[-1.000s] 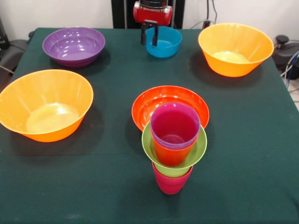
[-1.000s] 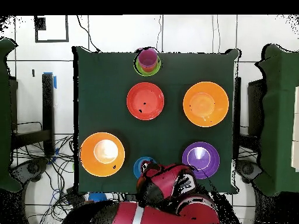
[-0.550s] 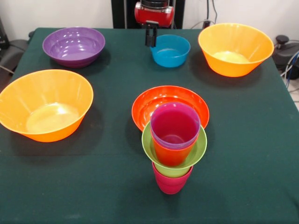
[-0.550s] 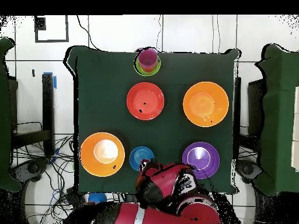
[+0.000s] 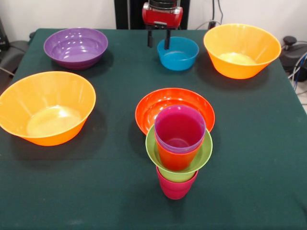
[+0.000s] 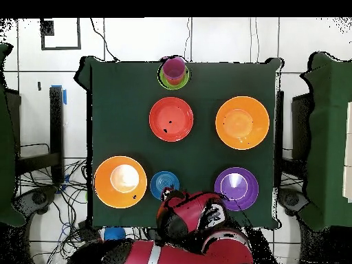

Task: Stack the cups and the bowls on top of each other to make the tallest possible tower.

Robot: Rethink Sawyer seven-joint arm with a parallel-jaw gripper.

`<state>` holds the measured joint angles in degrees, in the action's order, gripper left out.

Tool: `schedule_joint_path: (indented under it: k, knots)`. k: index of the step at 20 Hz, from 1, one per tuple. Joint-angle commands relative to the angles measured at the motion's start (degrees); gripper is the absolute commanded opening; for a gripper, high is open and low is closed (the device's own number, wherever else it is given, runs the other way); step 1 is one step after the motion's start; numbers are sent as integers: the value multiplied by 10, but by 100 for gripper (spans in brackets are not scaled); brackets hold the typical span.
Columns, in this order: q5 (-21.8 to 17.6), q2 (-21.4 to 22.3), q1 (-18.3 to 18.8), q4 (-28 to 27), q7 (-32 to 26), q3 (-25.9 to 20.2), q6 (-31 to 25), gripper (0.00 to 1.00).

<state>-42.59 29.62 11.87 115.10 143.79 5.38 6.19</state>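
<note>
One small piece in hand: blue bowl point(image 5: 178, 53), upright near the table's robot-side edge, between purple bowl point(image 5: 76, 47) and the orange bowl point(image 5: 242, 50) at that edge's corner. Looks light, stiff and glossy, so probably slippery and easy to shove along the cloth. Best taken at the rim, one finger inside the wall and one outside, since the body seems too wide to span.

Just beside it, gripper point(image 5: 158, 40): fingers apart, holding nothing, one hanging about the bowl's robot-side rim; cannot tell whether touching.

Farther out, near the table's middle, red-orange bowl point(image 5: 163, 103). By the edge opposite the robot, tower point(image 5: 178, 153): crimson cup point(image 5: 176, 188) at the base, lime green bowl point(image 5: 184, 171) on it, then orange-red cup point(image 5: 173, 159) and purple cup point(image 5: 180, 128) nested on top. Off toward a side edge, second orange bowl point(image 5: 47, 108).

Against a second ago: blue bowl farther in from the robot-side edge and nearer the corner orange bowl. Half a second ago fingers seemingly together; now spread. Tower and other bowls unmoved.
</note>
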Motion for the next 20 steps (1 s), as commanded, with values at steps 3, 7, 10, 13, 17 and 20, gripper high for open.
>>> schedule_joint_path:
  k: [3,7,10,13,17,20]
  knots:
    - [23,-17,4,-21,15,-58,-53,100]
    - [25,-8,3,-13,17,-53,-51,100]
    - [29,-21,-5,-20,22,-45,-44,100]
    - [32,-41,-11,-35,23,-39,-32,100]
    - [34,-63,-15,-52,24,-31,-19,100]
    - [40,-77,-24,-59,30,-21,-7,100]
